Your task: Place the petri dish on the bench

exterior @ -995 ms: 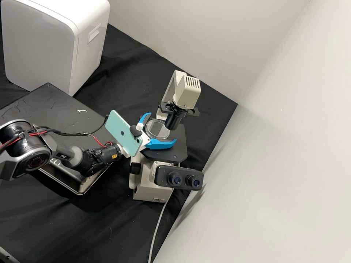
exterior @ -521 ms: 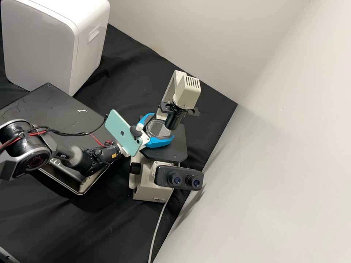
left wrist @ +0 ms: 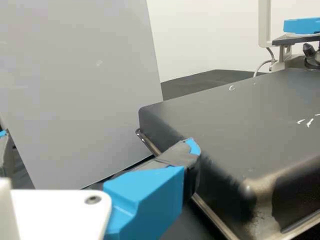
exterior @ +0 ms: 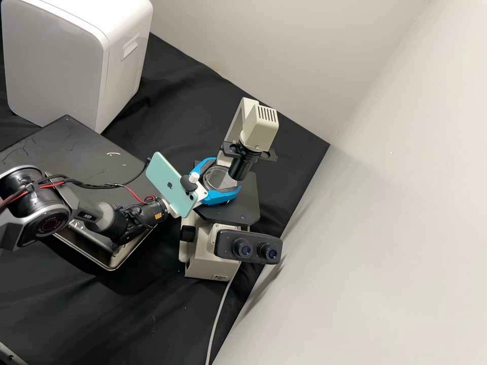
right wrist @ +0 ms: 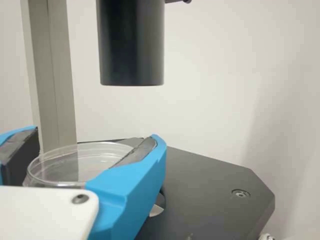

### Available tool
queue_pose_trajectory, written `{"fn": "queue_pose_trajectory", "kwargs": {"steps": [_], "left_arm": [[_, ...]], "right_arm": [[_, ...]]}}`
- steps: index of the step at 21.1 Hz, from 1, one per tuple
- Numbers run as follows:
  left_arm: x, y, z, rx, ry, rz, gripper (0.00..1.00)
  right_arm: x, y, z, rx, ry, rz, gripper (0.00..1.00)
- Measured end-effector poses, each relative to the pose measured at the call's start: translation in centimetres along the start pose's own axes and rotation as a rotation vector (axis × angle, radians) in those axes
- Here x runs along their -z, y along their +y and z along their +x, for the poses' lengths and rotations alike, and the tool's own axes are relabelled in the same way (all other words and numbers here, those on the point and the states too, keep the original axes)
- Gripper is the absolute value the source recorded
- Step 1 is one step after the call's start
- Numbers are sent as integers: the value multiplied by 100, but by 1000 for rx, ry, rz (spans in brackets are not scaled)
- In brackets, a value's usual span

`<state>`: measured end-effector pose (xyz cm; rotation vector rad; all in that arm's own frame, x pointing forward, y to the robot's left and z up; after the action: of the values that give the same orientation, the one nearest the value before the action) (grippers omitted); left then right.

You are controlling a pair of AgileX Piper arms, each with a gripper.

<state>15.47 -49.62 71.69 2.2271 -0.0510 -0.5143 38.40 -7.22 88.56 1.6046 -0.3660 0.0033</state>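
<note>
The right claw (right wrist: 92, 144) has its two blue fingers (right wrist: 132, 175) closed on the petri dish (exterior: 218, 176), one on each side of the clear rim. The dish sits between them over the black stage (exterior: 238, 208) of the microscope (exterior: 213, 243), right under the dark tube (right wrist: 131, 40). Whether it rests on the stage or hangs just above it cannot be told. The left claw (left wrist: 95, 142) is spread wide and grips nothing, beside a black tray (left wrist: 240, 140) and a white box (left wrist: 75, 75).
</note>
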Motion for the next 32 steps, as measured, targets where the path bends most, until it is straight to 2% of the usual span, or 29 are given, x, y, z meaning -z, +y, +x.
{"fn": "queue_pose_trajectory", "kwargs": {"steps": [12, 14, 19, 23, 27, 32], "left_arm": [[0, 0, 0, 0, 0, 0, 100], [0, 0, 0, 0, 0, 0, 100], [0, 0, 0, 0, 0, 0, 100], [0, 0, 0, 0, 0, 0, 100], [13, 2, 3, -1, 7, -1, 100], [22, 3, 4, -1, 12, -1, 100]], "right_arm": [[4, 1, -4, 2, 2, -1, 0], [17, 7, -32, 6, 6, 12, 0], [61, 15, -177, 39, 14, 41, 0], [92, 20, -296, 61, 22, 51, 0], [154, -19, -446, 85, 34, 77, 0], [245, -93, -741, 123, 75, 65, 0]]}}
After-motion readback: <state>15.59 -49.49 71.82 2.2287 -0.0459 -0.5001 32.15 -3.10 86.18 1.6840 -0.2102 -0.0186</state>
